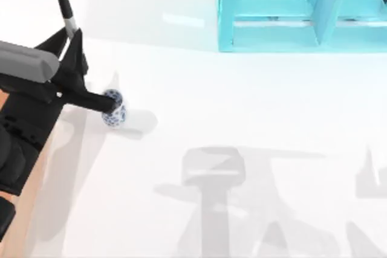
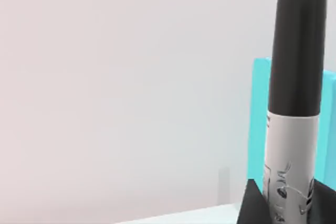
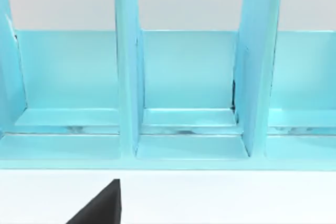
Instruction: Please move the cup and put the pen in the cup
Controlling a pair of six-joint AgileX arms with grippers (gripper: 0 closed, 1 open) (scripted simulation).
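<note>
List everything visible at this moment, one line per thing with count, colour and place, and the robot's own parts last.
pen: 1, black cap with grey-white barrel, held upright at the table's far left, above and just behind the cup
cup: 1, white with blue floral pattern, on the table at the left, partly under the left arm
shelf unit: 1, turquoise with upright dividers, at the table's back right
table: 1, white, carrying the cup and the shelf unit
left gripper: 1, black, at the top view's left, shut on the pen's lower barrel
right gripper: 1, black, one tip at the edge of the right wrist view, facing the shelf unit
</note>
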